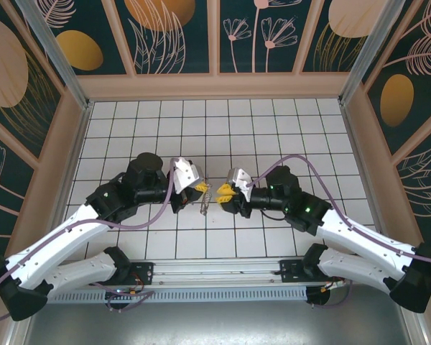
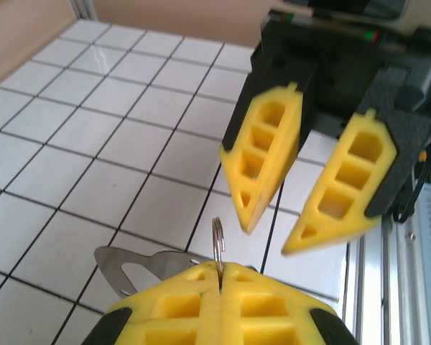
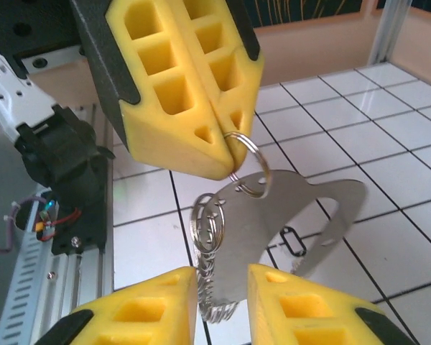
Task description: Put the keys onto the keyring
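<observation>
Since the keyring [image 3: 263,162] sits pinched in my clenched left gripper [image 3: 226,162], up off the bench [image 1: 273,129] between the arms, with the flat key [image 3: 309,208] seemingly threaded on it, I judge the threading nearly done. My right gripper [image 3: 223,284] is part open just short of the dangling chain [image 3: 207,237] and must next steady the key.

From above and behind the arm bases we look steeply down on the whole tiled table [image 1: 273,122]. Our left wrist camera sits close behind the left gripper [image 2: 219,269] and faces the right gripper [image 2: 269,237] head-on, and the right wrist camera mirrors it; all three views share that meeting spot at mid-table.
</observation>
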Controlling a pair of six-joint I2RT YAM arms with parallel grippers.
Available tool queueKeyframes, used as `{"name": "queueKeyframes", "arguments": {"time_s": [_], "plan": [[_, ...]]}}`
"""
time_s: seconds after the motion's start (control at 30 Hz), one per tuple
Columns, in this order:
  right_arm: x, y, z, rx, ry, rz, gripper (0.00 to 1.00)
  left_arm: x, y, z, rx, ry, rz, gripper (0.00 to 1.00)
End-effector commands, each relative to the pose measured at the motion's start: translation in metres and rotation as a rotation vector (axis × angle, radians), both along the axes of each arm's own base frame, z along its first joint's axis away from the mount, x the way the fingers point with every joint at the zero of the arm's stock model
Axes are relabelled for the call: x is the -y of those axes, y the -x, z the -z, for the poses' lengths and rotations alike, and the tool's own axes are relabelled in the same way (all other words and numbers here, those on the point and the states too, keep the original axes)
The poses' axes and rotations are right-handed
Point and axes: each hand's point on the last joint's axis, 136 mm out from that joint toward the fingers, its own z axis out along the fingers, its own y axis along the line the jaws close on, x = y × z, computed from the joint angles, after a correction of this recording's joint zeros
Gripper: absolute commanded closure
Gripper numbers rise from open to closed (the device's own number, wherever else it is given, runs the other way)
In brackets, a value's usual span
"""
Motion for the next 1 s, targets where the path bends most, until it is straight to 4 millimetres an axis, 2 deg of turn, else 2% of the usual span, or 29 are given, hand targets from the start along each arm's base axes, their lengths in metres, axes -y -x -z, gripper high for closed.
{"name": "queueKeyframes", "arguments": {"time_s": [0.0, 0.17, 0.37, 0.73, 0.97], "plan": [[0.003, -0.006, -0.008, 0.059, 0.034, 0.029, 0.78, -0.005, 0.005, 0.003, 0.035, -0.067, 0.030, 1.00], [0.002, -0.005, -0.010, 0.080, 0.045, 0.013, 0.77, -0.003, 0.016, 0.014, -0.006, -0.084, 0.092, 1.00], [-0.008, 0.013, -0.018, 0.075, -0.012, -0.116, 0.74, 0.003, 0.029, 0.012, -0.032, -0.050, 0.163, 1.00], [-0.018, 0.025, -0.027, 0.092, -0.054, -0.222, 0.74, 0.004, 0.029, 0.026, -0.050, -0.076, 0.169, 1.00], [-0.021, 0.022, -0.027, 0.095, -0.054, -0.219, 0.79, 0.006, 0.029, 0.027, -0.056, -0.081, 0.173, 1.00]]}}
